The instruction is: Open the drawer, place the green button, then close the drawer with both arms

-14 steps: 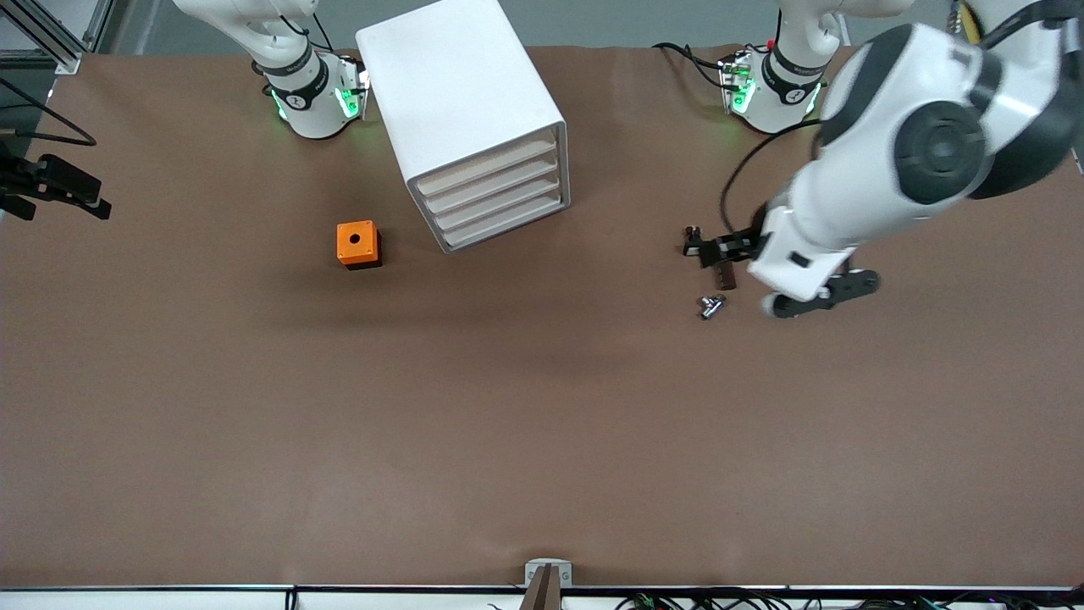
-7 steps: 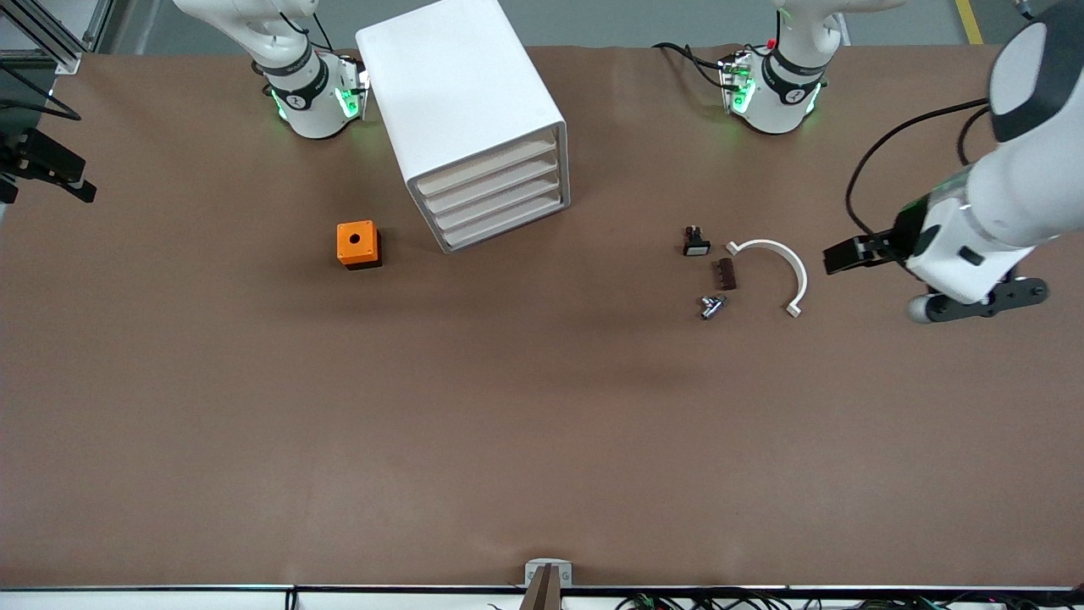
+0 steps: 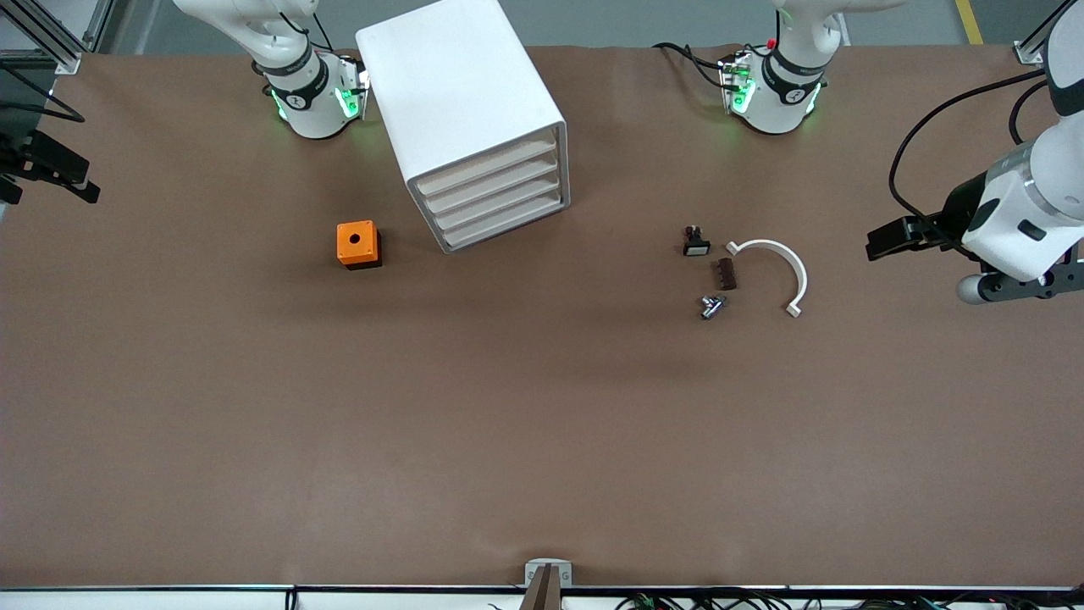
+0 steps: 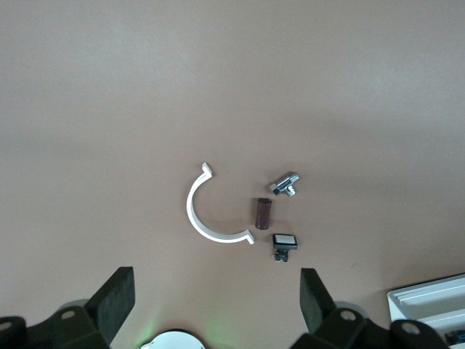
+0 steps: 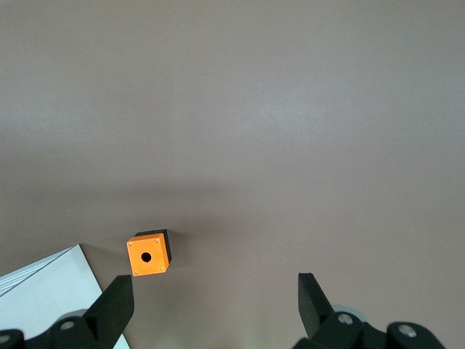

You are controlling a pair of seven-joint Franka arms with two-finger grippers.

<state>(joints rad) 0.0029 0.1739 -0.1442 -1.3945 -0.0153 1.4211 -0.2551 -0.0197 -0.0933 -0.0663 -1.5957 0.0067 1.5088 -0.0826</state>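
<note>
Squarely toward the robots' bases stands the white cabinet (image 3: pixel 461 110), turned at an angle, with its four fronts facing the front camera and the left arm's end of the table. The drawer (image 3: pixel 506 222), lowest of the four, is pushed in flush with the three above it.

The button (image 3: pixel 711 306) lies on the bare table (image 3: pixel 542 440), well apart from the cabinet toward the left arm's end and nearer the front camera than the cabinet. It looks greyish, and its cap colour cannot be told. Three other bits lie close by it, none touching it. They are a brown piece (image 3: pixel 725 274), a small black part with a white face (image 3: pixel 695 244) and a white curved clip (image 3: pixel 775 267), which lies farthest of them from the cabinet.

An orange box (image 3: pixel 358 244) with a round hole in its top sits just beside the cabinet, toward the right arm's end.

The left gripper (image 4: pixel 216 274) hangs in the air over the table top at the left arm's end, well away from the cabinet, with its fingers spread wide and nothing between them. The right gripper (image 5: pixel 214 278) hangs over the table top at the right arm's end, fingers likewise wide apart and empty.
</note>
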